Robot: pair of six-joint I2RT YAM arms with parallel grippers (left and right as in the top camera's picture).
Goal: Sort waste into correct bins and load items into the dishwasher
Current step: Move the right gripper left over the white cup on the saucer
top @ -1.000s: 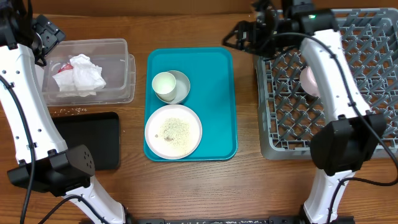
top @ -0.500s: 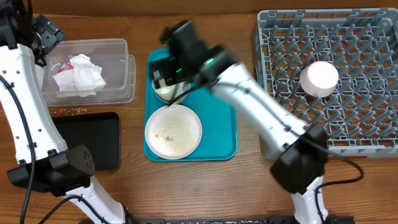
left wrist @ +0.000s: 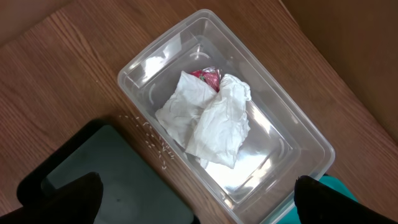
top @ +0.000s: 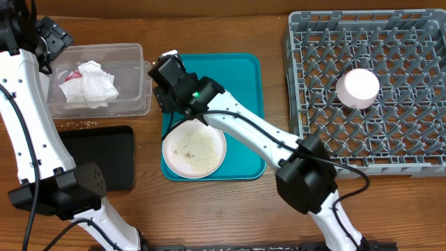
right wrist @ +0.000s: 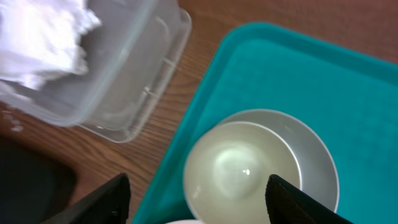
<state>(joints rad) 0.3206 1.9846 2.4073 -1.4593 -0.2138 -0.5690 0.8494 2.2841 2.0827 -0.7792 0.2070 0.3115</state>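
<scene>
My right gripper (top: 178,97) is open and hovers over the small white cup (right wrist: 239,165), which sits in the pale grey bowl (right wrist: 314,155) on the teal tray (top: 237,90); its fingers (right wrist: 199,190) straddle the cup without touching it. The large white plate (top: 194,146) on the tray holds rice grains. The pinkish-white bowl (top: 358,88) lies upside down in the grey dish rack (top: 404,56). My left gripper (left wrist: 196,193) is open and empty above the clear tub (left wrist: 149,56), which holds crumpled napkins (left wrist: 211,118) and a red wrapper scrap (left wrist: 206,74).
The black tray (top: 104,157) lies in front of the clear tub (top: 136,49). Loose rice grains (left wrist: 152,140) are scattered on the wooden table between them. The right arm spans the tray's upper half in the overhead view, hiding most of the cup and grey bowl there.
My right arm has swung left from the dish rack to above the cup on the teal tray, leaving the pinkish bowl in the rack. The left arm has not moved.
</scene>
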